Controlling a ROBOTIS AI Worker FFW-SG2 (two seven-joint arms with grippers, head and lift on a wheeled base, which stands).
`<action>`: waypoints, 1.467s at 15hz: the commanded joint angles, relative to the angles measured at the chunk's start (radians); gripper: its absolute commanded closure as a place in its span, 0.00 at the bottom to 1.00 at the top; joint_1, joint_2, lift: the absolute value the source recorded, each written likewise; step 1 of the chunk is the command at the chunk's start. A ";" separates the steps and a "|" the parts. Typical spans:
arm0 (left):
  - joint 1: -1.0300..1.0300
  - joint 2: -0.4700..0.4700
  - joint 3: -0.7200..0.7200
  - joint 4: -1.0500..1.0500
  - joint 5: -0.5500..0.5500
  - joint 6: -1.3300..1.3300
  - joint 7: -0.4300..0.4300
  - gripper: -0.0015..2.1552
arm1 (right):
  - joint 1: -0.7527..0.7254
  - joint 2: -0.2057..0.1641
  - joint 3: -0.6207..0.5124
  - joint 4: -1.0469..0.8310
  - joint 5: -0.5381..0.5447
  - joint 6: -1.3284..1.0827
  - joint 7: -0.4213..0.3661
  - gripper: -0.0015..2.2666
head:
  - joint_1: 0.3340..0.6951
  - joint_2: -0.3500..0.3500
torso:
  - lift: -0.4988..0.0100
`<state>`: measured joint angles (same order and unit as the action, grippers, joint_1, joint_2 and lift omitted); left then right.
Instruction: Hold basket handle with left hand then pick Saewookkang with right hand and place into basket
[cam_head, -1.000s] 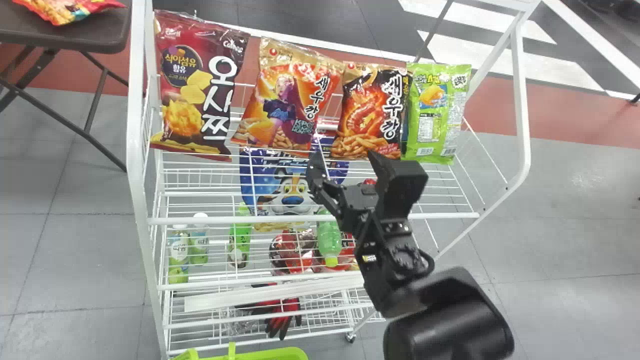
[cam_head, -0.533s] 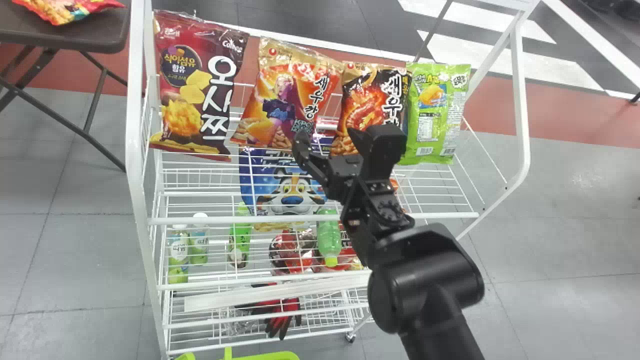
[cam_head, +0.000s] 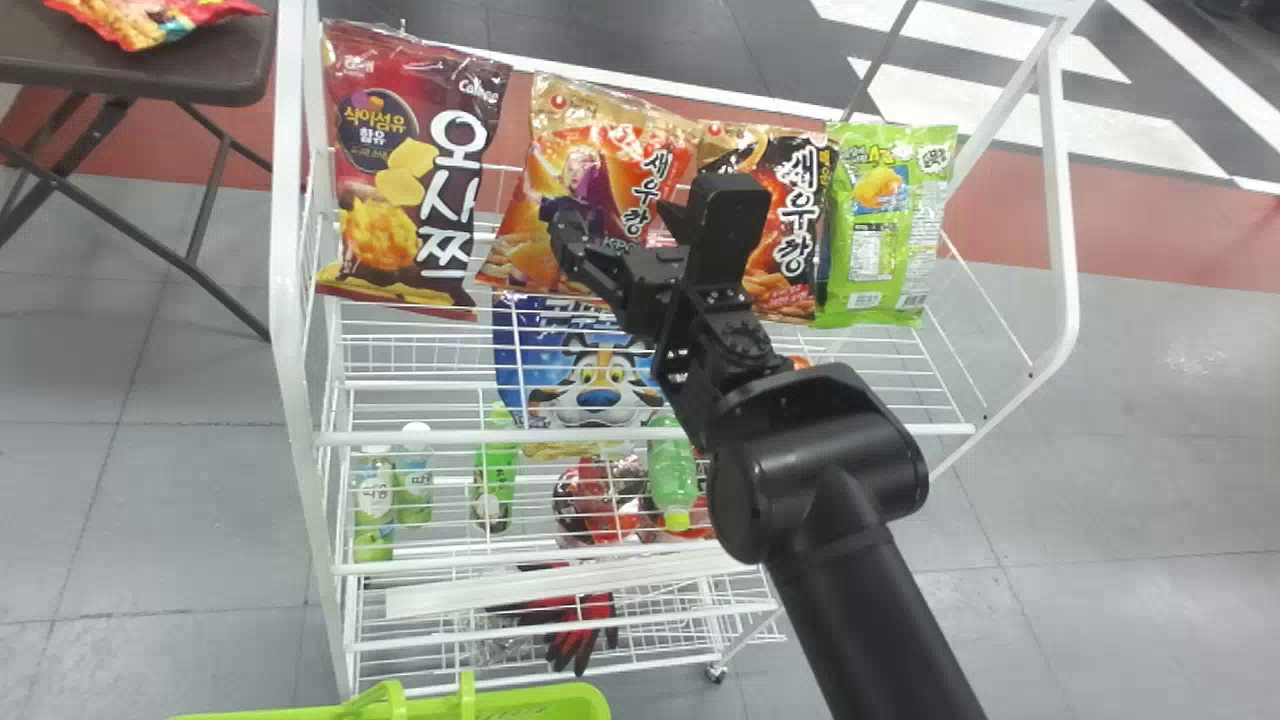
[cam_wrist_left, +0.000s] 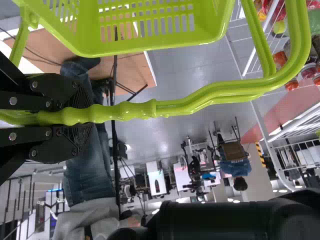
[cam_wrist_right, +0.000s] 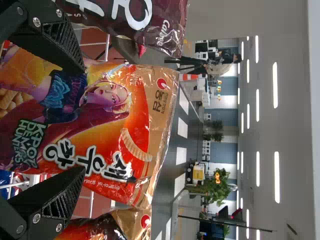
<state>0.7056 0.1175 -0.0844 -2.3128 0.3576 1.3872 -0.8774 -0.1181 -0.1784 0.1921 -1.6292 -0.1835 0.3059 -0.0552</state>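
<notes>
I have left gripper clamped on lime-green plastic handle of slotted lime-green plastic basket, at bottom edge of my head view, near white wire rack. Right gripper in front of orange-and-gold foil Saewookkang bag, fingers spread apart. I see that bag propped up on rack, between maroon snack bag and black-and-orange foil bag; bright green snack bag just beside latter.

Basket handle: smooth, glossy plastic. Saewookkang: shiny film, crinkled along the edge. My right gripper: mostly matt, its inner faces rough with ridges, screw heads bare metal. Rack: smooth, painted-looking metal.
</notes>
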 joint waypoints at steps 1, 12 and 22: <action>-0.014 0.002 -0.001 0.000 0.001 0.023 -0.002 0.82 | -0.041 0.011 0.020 0.034 0.010 0.016 -0.002 0.06 | 1.00 0.07 | 0.94; -0.048 0.014 0.008 0.020 0.015 0.027 -0.003 0.82 | -0.167 0.037 0.055 0.230 0.047 0.062 -0.104 0.08 | 1.00 0.11 | 0.94; -0.040 0.005 0.023 0.041 0.031 0.020 -0.005 0.82 | -0.055 0.023 0.102 0.072 0.062 -0.073 -0.202 0.99 | 1.00 0.13 | 0.94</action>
<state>0.6634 0.1237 -0.0614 -2.2685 0.3881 1.4098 -0.8821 -0.2065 -0.1490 0.2934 -1.4987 -0.1193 0.2248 -0.2490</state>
